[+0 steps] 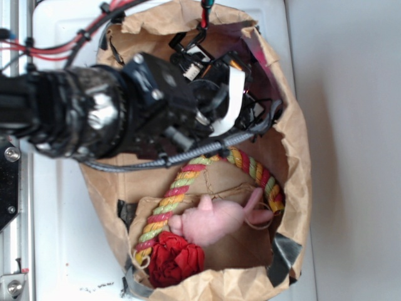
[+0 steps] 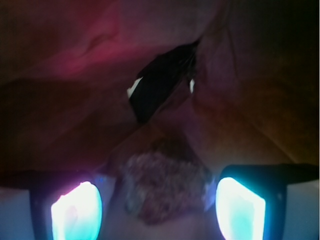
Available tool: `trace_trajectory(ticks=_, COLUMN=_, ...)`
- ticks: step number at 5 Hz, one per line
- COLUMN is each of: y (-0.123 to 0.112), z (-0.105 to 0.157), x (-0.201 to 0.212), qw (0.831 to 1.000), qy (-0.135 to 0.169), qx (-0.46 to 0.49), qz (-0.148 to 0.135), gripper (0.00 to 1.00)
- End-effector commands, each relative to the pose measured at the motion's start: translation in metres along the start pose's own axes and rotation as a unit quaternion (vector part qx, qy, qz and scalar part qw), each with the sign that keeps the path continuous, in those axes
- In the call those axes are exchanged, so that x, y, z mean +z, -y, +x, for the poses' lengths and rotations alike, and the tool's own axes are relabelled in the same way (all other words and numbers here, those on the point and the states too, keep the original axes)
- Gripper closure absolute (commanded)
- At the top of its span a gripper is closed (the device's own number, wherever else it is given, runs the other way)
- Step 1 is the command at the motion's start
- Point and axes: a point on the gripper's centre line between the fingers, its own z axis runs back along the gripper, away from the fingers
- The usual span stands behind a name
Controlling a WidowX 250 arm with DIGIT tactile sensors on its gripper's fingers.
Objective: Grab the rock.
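Note:
In the wrist view the rock (image 2: 165, 185), a rough brown-grey lump, lies on the paper floor between my two glowing fingertips. My gripper (image 2: 159, 202) is open, with a gap showing on each side of the rock, and the left pad (image 2: 77, 212) and the right pad (image 2: 240, 207) flank it. In the exterior view the black arm (image 1: 156, 103) reaches into the upper right corner of the brown paper bag (image 1: 297, 169). The fingers and the rock are hidden there under the wrist.
Inside the bag lie a pink plush toy (image 1: 216, 221), a red ruffled fabric ball (image 1: 177, 260) and a striped rope (image 1: 182, 185). Crumpled paper walls and a black tape patch (image 2: 160, 87) rise close ahead of the fingers.

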Motion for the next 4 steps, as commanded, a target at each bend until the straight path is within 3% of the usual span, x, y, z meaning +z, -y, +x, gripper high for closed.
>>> trace_trajectory(ticks=1, y=0.0051, z=0.0133, x=0.0010, qw=0.999, qy=0.032, qx=0.010, qz=0.010, gripper=0.00)
trace_trajectory(ticks=2, y=0.0078, z=0.0117, x=-0.0033, qw=0.999, qy=0.035, qx=0.009, qz=0.019, gripper=0.00)
trace_trajectory(ticks=3, y=0.0071, z=0.0109, x=-0.0020, qw=0.999, qy=0.037, qx=0.017, qz=0.020, gripper=1.00)
trace_trajectory(ticks=4, y=0.0024, z=0.0131, x=0.0057, qw=0.999, qy=0.035, qx=0.018, qz=0.007, gripper=1.00)
